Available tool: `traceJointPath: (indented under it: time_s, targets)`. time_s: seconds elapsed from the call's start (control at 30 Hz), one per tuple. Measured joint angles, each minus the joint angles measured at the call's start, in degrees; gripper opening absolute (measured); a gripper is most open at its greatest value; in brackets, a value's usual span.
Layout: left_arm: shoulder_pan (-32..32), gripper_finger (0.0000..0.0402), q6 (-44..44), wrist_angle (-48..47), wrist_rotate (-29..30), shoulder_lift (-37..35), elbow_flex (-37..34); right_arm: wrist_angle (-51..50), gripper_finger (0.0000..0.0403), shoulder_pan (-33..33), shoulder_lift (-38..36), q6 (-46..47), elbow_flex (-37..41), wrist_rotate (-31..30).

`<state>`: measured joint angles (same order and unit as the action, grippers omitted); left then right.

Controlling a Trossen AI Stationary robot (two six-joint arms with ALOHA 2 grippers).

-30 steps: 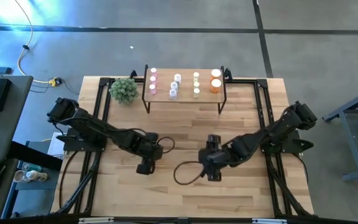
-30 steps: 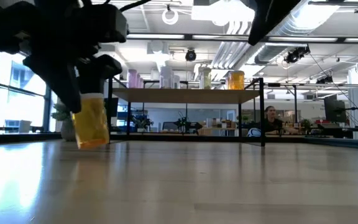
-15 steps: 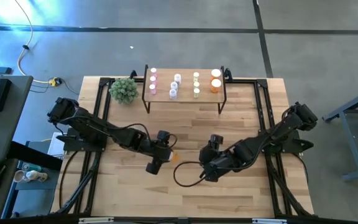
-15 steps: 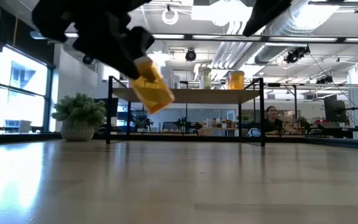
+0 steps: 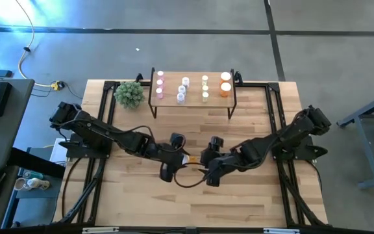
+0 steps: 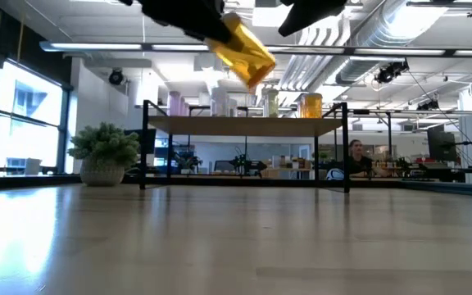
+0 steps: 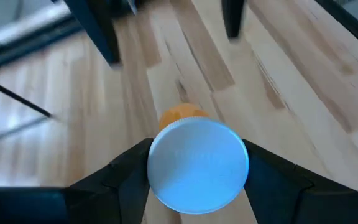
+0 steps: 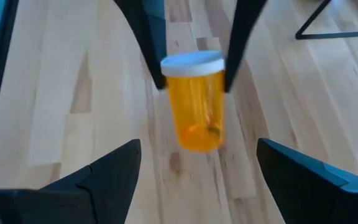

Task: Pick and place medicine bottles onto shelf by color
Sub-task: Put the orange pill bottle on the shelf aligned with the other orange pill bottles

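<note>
An orange medicine bottle [image 8: 194, 109] with a white cap [image 7: 197, 163] hangs in the air over the middle of the table, with my left gripper [image 5: 179, 158] shut on it. My right gripper [image 8: 197, 186] is just to the bottle's right, facing it. Its fingers are spread wide with nothing between them. The shelf [image 5: 193, 103] stands at the far edge on thin black legs. On its wooden top stand pink bottles [image 5: 160, 84], whitish bottles [image 5: 182, 90], yellow-green bottles [image 5: 205, 88] and orange bottles [image 5: 226, 84], in rows. My left gripper pinches the bottle at its cap end [image 8: 191, 65], one finger [image 8: 149, 43] on each side. The fingers slant down from the table's left and lie along the bottle. The cap faces the wrist. The orange body [image 6: 248, 53] sticks out past the fingertips, tilted, clear of the table.
A small potted plant [image 5: 130, 94] stands left of the shelf. A black cable loop [image 5: 188, 182] hangs in the air from my right gripper. Black frame rails [image 5: 106, 117] run along both sides. A person [image 6: 356, 156] sits in the room beyond the table.
My left gripper has risen and swung toward the table's right, tipping up from steeply down to a shallower slant. The orange bottle went with it, from upright near the tabletop to high and tilted. My right gripper has turned toward the bottle.
</note>
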<state>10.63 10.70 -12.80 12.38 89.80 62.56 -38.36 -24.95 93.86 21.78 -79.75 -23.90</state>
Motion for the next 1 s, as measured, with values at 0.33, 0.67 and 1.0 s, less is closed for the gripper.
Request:
traceJointPath:
  time_s: [0.33,0.67,1.0]
  targets:
    - [0.00,0.0213,5.16,8.73,0.75,0.00,0.47,0.32,0.0312,2.95,0.00,-1.31,-0.01,3.17]
    - [0.00,0.0213,6.04,10.00,2.00,0.00,0.47,0.63,0.0285,4.01,0.00,-1.30,0.00,6.48]
    - [0.04,0.0213,6.04,11.22,1.94,0.00,0.47,1.35,0.0214,4.09,0.00,-1.31,0.00,7.64]
